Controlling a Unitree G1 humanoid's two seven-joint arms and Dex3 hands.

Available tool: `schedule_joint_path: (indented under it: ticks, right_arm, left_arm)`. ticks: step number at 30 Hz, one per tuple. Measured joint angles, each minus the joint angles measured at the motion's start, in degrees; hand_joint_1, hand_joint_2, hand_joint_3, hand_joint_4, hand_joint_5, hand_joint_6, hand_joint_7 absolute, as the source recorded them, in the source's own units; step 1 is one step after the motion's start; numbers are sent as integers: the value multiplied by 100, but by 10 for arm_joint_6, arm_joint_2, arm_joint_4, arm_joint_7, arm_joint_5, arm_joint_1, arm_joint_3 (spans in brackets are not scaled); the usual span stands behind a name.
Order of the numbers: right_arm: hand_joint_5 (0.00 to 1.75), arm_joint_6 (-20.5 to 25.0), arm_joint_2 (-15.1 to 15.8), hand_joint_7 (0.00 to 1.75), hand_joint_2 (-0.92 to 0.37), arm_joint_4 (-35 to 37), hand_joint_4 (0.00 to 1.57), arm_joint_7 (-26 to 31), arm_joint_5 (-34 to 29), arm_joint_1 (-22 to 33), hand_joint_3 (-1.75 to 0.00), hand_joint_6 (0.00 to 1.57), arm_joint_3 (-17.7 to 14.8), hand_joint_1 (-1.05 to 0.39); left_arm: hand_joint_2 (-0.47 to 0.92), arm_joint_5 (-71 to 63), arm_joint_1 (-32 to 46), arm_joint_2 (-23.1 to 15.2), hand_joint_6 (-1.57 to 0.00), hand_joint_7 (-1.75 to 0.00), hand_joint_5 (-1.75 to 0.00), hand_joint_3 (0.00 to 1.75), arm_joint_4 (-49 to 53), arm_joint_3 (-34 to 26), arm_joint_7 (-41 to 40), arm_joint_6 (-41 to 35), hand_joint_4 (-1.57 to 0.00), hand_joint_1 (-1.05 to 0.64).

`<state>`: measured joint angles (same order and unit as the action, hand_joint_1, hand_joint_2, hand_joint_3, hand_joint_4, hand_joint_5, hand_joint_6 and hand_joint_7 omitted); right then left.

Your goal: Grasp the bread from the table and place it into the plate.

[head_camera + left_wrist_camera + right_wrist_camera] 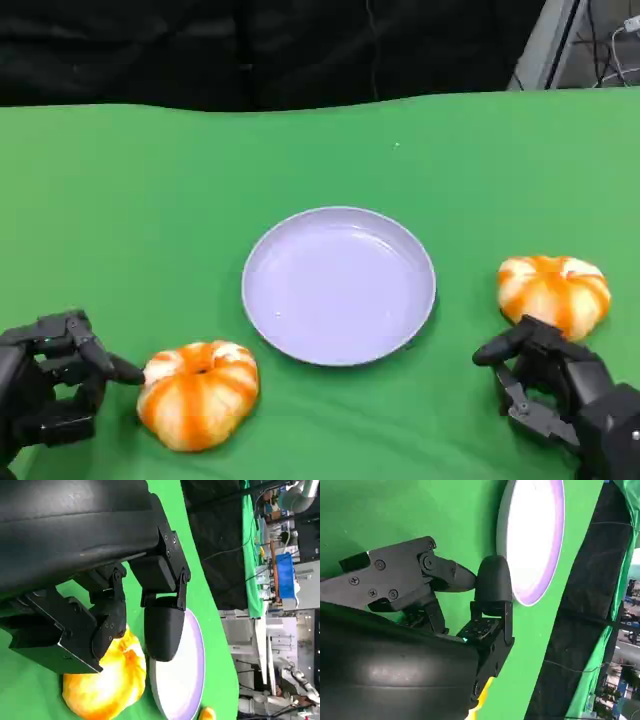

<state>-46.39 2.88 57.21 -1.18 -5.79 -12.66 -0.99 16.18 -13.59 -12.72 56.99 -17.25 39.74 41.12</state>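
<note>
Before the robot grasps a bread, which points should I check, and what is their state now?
1. Plate has nothing on it: ok.
2. Left hand holds nothing, fingers apart: ok.
3. Right hand holds nothing: ok.
4. Left bread lies on the table beside the left hand, a fingertip near it: ok.
5. Right bread just beyond the right hand: ok.
6. Fingertip touching left bread: cannot tell.

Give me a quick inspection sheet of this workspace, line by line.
Surface: green cloth over the table.
Job's things: left bread and right bread both on the cloth; plate between them holds nothing.
Clutter: nothing seen.
Hands: left hand open beside the left bread; right hand open just before the right bread.
Cables: wires beyond the far right corner.
Surroundings: black curtain behind.
</note>
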Motion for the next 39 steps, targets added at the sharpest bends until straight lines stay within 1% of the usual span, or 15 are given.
schedule_joint_path:
  ticks: [8, 14, 20, 24, 25, 27, 32, 33, 34, 36, 37, 38, 39]
  right_arm:
    - [175, 1, 0, 131, -85, 0, 72, 0, 0, 0, -63, 72, 0, -18]
    - [175, 1, 0, 131, -85, 0, 72, 0, 0, 0, -62, 72, 0, -18]
    - [175, 1, 0, 131, -85, 0, 72, 1, 0, 0, -63, 72, 0, -19]
    - [175, 1, 0, 131, -85, 0, 73, 1, -1, 0, -63, 72, 0, -18]
    - [175, 1, 0, 131, -85, 0, 73, 0, 0, 0, -64, 72, 0, -18]
    - [175, 1, 0, 131, -85, 0, 73, 0, 0, 0, -64, 72, -1, -18]
    - [175, 1, 0, 131, -85, 0, 73, 0, 0, 0, -64, 73, -1, -18]
    - [175, 1, 0, 131, -85, 0, 73, 0, 0, 0, -64, 73, -1, -18]
    - [175, 1, 0, 131, -85, 0, 73, 0, 0, 0, -64, 72, -1, -18]
    - [175, 1, 0, 131, -85, 0, 73, 0, 0, 0, -64, 72, -1, -19]
    - [175, 1, 1, 131, -85, 0, 73, 0, 0, 0, -64, 72, -1, -18]
    - [175, 1, 1, 131, -85, 0, 73, 0, 0, -1, -64, 72, -1, -18]
    - [175, 1, 1, 132, -85, 0, 73, 0, 0, -1, -64, 72, -1, -18]
  left_arm:
    - [61, 0, 1, 0, -103, -127, -145, 115, -9, 0, 0, -3, -106, 17]
    - [60, 1, 1, 0, -101, -124, -140, 116, -9, 0, 1, -3, -105, 17]
    - [60, 27, 0, 10, -94, -105, -131, 114, -8, -7, 25, -3, -93, 18]
    - [57, 43, -1, 14, -89, -96, -129, 117, -8, -11, 39, -5, -86, 15]
    - [55, 46, -1, 15, -88, -90, -128, 121, -8, -13, 42, -7, -83, 15]
    - [53, 59, -1, 19, -88, -87, -128, 124, -10, -17, 51, -19, -82, 15]
    - [52, 69, -1, 26, -89, -84, -128, 125, -17, -21, 62, -32, -81, 15]
    - [48, 69, -1, 26, -83, -71, -112, 114, -18, -22, 62, -32, -74, 3]
    - [47, 79, -1, 26, -84, -54, -99, 103, -18, -25, 74, -42, -72, -5]
    - [47, 100, -1, 27, -85, -44, -92, 98, -18, -32, 103, -64, -71, -9]
    - [67, 110, -1, 27, -81, -26, -59, 54, -18, -35, 116, -73, -71, -28]
    - [79, 115, -1, 27, -81, -15, -38, 29, -18, -37, 127, -79, -76, -34]
    - [86, 118, -1, 27, -82, -10, -27, 16, -18, -39, 136, -81, -79, -38]
